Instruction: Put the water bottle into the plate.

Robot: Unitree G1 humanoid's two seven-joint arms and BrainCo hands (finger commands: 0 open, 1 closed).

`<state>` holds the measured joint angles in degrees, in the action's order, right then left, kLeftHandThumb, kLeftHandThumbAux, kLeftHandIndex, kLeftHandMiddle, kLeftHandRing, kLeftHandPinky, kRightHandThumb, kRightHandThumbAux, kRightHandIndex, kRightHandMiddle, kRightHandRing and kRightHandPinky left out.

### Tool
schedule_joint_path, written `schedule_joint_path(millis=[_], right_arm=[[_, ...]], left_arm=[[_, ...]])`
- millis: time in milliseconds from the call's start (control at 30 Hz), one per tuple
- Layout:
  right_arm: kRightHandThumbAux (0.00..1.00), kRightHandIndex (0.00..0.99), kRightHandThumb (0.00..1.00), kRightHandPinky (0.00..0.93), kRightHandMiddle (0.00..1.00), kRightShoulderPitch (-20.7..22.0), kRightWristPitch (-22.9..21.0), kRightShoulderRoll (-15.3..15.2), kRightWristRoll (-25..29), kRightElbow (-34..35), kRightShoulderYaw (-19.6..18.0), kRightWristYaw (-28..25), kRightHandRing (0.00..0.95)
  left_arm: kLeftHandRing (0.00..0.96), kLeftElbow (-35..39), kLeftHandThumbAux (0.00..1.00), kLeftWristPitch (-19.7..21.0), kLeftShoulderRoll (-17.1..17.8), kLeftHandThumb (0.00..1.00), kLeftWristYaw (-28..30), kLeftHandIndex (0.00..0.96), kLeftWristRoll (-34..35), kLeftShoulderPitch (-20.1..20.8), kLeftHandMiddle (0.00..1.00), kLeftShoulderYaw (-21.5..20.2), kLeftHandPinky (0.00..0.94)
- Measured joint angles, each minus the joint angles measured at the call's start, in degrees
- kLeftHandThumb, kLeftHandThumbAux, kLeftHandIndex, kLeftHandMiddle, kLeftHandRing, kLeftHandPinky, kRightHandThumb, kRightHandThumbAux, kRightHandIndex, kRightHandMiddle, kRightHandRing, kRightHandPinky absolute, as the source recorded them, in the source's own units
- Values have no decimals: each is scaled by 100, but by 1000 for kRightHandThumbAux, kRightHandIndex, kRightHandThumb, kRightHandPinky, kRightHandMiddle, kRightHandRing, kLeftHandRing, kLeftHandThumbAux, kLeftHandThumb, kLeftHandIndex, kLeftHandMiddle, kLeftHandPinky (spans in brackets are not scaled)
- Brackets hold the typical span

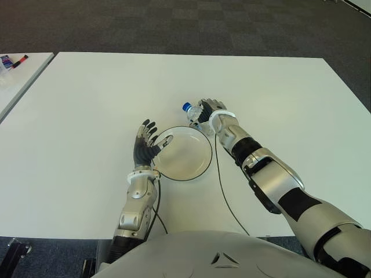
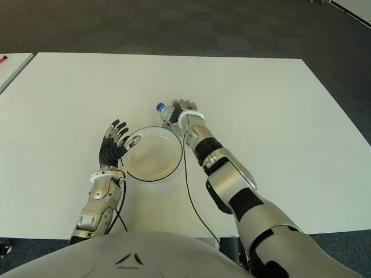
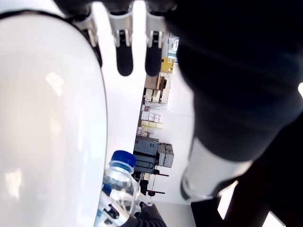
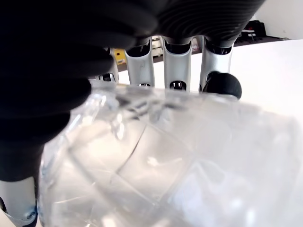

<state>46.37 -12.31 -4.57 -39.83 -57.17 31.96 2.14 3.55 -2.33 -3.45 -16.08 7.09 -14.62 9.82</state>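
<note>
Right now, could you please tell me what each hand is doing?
Left hand: open, holding nothing, fingers spread at the plate's left rim.
Right hand: shut on the bottle, just beyond the plate's far rim.

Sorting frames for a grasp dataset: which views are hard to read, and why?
Right wrist view: the water bottle fills it, blurred, the right hand dark. Left wrist view: the left hand is backlit, the plate glares. Eye views are evenly lit.
</note>
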Motion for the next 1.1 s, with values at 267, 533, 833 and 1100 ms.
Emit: schedule_joint_path(millis=[267,533,833,1100], right_arm=[[706,431,731,873,822,-78,92,-8,61,72,-98,89,859],[707,432,732,837,803,-340,50,-149,103,749,-196,2,837],[682,400,830,750,608,-616,-167,-435,209,2040,-464,-397,753],[678,394,848,778,581,-914,-357,-610,204,2926,-621,-634,758]], left_arm=[[157,0,928,0,0,0,0,123,1,0,164,0,180],[150,-3,925,-1,0,0,0,113,1,0,157,-4,178],[151,-46,916,-8,0,0,0,109,0,4,157,-9,180],[162,-158,913,-51,0,0,0,116,0,17,168,-22,191]])
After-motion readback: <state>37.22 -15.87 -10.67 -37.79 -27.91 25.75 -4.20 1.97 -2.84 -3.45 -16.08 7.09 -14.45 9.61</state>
